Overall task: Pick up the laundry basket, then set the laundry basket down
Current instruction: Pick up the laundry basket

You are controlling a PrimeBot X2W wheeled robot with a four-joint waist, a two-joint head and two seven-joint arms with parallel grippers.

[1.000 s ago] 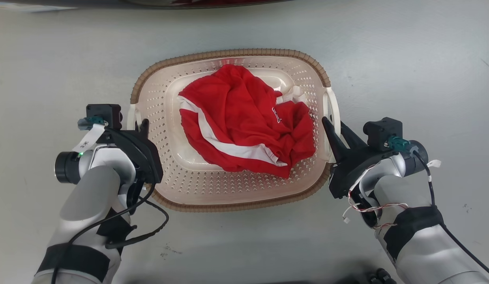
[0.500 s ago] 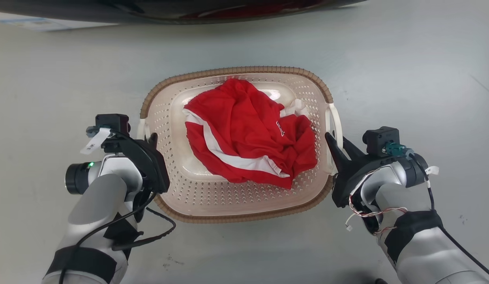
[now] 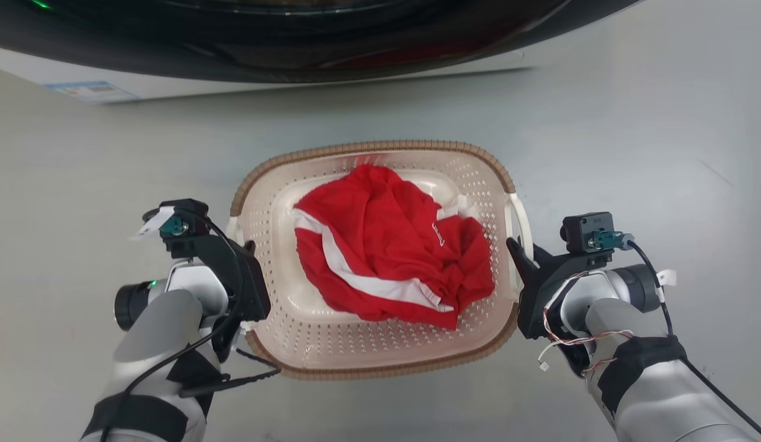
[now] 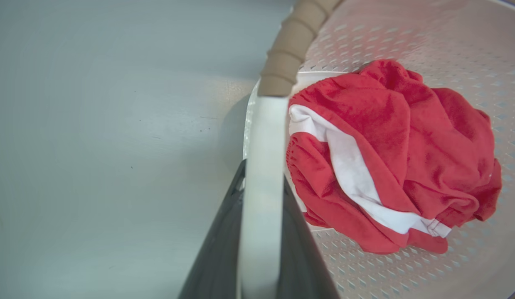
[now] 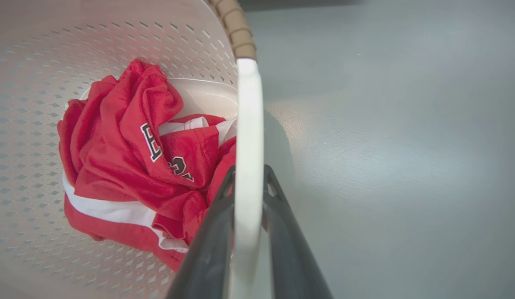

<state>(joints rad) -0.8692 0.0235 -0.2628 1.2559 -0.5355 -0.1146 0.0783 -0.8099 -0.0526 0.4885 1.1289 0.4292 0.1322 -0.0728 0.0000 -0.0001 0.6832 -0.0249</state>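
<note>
The laundry basket (image 3: 380, 146), cream-white with perforated walls and a brown rim, sits between my two arms over the grey floor. A crumpled red garment with white stripes (image 3: 386, 245) lies inside it. My left gripper (image 3: 248, 250) is shut on the basket's white left handle (image 4: 261, 137), one dark finger on each side of it. My right gripper (image 3: 520, 252) is shut the same way on the white right handle (image 5: 249, 116). In both wrist views the basket casts a shadow on the floor beside its handle. I cannot tell whether its base touches the floor.
The washing machine's dark curved door (image 3: 294, 37) and white front with a blue label (image 3: 91, 91) span the top of the head view, just beyond the basket. Bare grey floor (image 3: 663, 153) lies to the left, right and front.
The whole head view has shifted: the basket now sits lower and a little smaller, and more of the washing machine shows at the top. Both grippers keep their hold on the handles.
</note>
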